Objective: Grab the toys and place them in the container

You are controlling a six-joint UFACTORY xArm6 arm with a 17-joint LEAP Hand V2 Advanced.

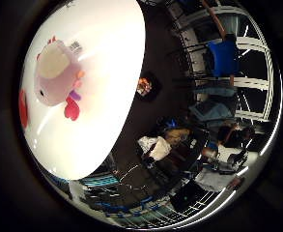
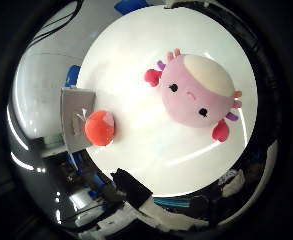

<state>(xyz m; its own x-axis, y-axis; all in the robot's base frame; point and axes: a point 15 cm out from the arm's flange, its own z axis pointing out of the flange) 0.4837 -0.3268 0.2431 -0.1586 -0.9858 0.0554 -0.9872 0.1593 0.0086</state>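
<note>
A pink and cream plush toy [image 2: 193, 92] with red feet and frills lies on a round white table [image 2: 156, 150], face up. It also shows in the little finger side view [image 1: 56, 75], lying on the same table [image 1: 98, 106]. A red round toy [image 2: 99, 127] sits at the table's edge, next to a grey box-like container [image 2: 78, 112]. A red shape [image 1: 23, 108] shows at the table's rim in the little finger side view.
Past the table's edge lie a dark floor [image 1: 165, 106], a small orange and white object [image 1: 144, 87], a blue chair [image 1: 221, 56] and cluttered furniture [image 1: 180, 140]. A whiteboard-like surface [image 2: 41, 90] stands behind the container.
</note>
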